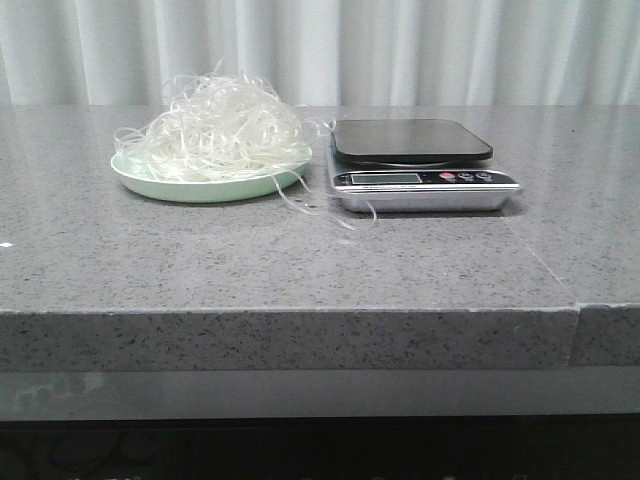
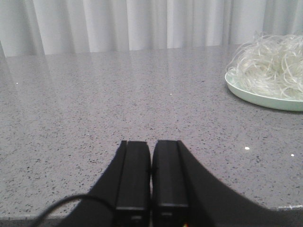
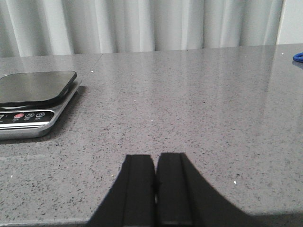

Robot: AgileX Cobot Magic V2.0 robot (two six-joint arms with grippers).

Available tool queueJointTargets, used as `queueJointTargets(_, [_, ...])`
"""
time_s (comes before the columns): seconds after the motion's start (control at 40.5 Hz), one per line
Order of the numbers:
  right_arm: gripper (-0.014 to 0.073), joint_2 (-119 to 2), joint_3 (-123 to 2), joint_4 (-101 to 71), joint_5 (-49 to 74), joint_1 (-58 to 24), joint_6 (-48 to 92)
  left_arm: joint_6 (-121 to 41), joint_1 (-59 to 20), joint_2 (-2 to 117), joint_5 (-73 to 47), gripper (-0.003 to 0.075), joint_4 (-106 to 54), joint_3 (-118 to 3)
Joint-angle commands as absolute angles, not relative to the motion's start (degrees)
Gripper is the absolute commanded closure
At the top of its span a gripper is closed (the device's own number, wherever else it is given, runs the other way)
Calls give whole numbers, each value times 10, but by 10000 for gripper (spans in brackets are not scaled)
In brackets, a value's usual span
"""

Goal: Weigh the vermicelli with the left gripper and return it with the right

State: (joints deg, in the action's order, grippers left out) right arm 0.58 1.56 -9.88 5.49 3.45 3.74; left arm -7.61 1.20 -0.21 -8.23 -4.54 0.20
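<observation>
A loose heap of vermicelli (image 1: pixel 215 130) fills a pale green plate (image 1: pixel 150 180) on the grey bench (image 1: pixel 300 270), just left of the kitchen scale (image 1: pixel 420 165). Light, springy and brittle, it looks best pinched deep through the crown. Left gripper (image 2: pixel 151 177) and right gripper (image 3: pixel 155 187) hang low near the bench edge, jaws closed and empty.

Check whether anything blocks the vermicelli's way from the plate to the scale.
Nothing visible does. The vermicelli sits heaped on the plate, right beside the scale, whose platform is bare. A few loose strands trail toward it.
</observation>
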Motion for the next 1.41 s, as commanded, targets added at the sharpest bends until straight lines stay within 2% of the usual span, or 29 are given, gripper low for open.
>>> queueJointTargets(0.0, [442, 15, 12, -98, 5, 36, 38, -71, 13, -14, -34, 582, -48, 6])
queueJointTargets(0.297, [442, 15, 12, -98, 6, 36, 38, -71, 13, -14, 49, 582, -49, 6])
queueJointTargets(0.42, [442, 15, 12, -98, 6, 36, 38, -71, 13, -14, 131, 583, -49, 6])
queueJointTargets(0.569, [442, 15, 12, -98, 6, 36, 38, -71, 13, -14, 302, 583, -61, -7])
queueJointTargets(0.618, [442, 15, 12, -98, 6, 36, 38, -71, 13, -13, 310, 583, -74, -33])
queueJointTargets(0.742, [442, 15, 12, -98, 6, 36, 38, -71, 13, 11, 202, 583, -81, -161])
queueJointTargets(0.915, [442, 15, 12, -98, 6, 36, 38, -71, 13, 129, 19, 582, -81, -385])
queueJointTargets(1.112, [442, 15, 12, -98, 6, 36, 38, -71, 7, 279, -102, 570, -82, -521])
queueJointTargets(1.211, [442, 15, 12, -98, 6, 36, 38, -71, -12, 339, -109, 505, -93, -547])
queueJointTargets(1.384, [442, 15, 12, -98, 6, 36, 38, -71, -79, 445, -129, 333, -114, -581])
